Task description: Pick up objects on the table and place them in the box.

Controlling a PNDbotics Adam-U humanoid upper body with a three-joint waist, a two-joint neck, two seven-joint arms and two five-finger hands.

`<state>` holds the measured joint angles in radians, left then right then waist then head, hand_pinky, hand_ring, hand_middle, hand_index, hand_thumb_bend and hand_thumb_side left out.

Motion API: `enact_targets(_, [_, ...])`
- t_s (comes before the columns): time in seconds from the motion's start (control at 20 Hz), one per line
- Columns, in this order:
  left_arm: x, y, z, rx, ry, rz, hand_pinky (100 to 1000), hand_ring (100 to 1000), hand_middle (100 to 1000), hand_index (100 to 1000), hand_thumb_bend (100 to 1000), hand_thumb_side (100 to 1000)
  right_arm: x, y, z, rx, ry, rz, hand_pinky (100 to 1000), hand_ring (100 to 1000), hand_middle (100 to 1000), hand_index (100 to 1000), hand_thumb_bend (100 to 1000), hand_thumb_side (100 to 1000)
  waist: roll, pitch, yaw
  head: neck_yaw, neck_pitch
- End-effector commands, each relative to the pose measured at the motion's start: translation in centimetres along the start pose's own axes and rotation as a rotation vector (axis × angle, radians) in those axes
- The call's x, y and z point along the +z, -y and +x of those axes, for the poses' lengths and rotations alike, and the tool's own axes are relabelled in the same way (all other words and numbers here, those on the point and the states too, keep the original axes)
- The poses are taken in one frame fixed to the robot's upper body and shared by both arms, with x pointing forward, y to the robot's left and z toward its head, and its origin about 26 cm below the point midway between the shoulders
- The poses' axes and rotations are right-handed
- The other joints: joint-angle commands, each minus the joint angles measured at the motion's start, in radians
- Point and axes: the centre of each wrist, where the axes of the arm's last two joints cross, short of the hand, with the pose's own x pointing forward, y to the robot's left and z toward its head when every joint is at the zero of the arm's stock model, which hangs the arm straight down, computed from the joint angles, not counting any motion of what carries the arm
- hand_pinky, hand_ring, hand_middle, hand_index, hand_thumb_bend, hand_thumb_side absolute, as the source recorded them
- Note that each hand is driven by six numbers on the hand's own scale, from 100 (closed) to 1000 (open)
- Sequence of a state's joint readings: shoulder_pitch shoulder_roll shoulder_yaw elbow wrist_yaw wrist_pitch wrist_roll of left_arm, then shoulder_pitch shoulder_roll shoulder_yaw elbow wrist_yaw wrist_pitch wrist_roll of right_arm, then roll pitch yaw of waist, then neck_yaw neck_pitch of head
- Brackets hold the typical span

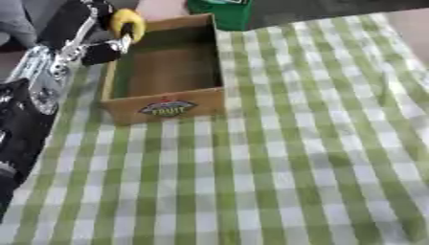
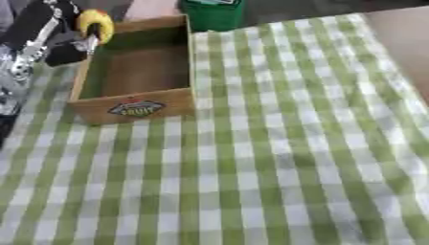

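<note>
The left hand (image 1: pixel 100 45) has its fingers curled round a yellow fruit (image 1: pixel 127 22), holding it above the far left rim of the box (image 1: pixel 163 109), probably to drop it inside; the box looks empty on the checked surface (image 1: pixel 293 158)

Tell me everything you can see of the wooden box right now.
The open-topped rectangular wooden box sits upright on the green-and-white checked tablecloth, toward the far left. Its walls look like light brown wood, with a darker inside that appears empty. The near wall carries a diamond-shaped label reading "FRUIT". The robot's left hand is at the box's far left corner, fingers curled round a yellow rounded object held above the rim. A green container stands just behind the far right corner.
</note>
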<state>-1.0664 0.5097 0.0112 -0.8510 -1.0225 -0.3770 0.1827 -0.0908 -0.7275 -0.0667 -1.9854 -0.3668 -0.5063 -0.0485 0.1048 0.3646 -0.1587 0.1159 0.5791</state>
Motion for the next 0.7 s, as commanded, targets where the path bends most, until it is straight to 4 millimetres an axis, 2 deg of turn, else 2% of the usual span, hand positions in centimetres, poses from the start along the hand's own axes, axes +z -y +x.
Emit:
enact_targets(0.05, [-0.3, -0.4, -0.7, -0.056, -0.014, -0.004, 397, 479, 402, 570, 100, 569, -0.8, 0.3, 0.6, 0.006, 0.024, 0.033, 664, 591, 564, 776, 100, 492, -0.005, -0.015, -0.004, 0.01, -0.012])
enact_targets(0.3, [-0.2, 0.7, -0.7, -0.108, -0.015, -0.04, 396, 485, 402, 567, 100, 574, -1.2, 0.2, 0.6, -0.006, 0.03, 0.042, 665, 591, 564, 776, 100, 491, -0.004, -0.008, -0.013, 0.017, -0.018])
enact_targets(0.7, [-1.2, -1.0, -0.6, -0.231, -0.006, 0.093, 369, 486, 395, 548, 100, 577, -1.4, 0.1, 0.6, -0.013, 0.028, 0.055, 666, 592, 563, 776, 100, 489, 0.0, -0.005, -0.028, 0.034, -0.03])
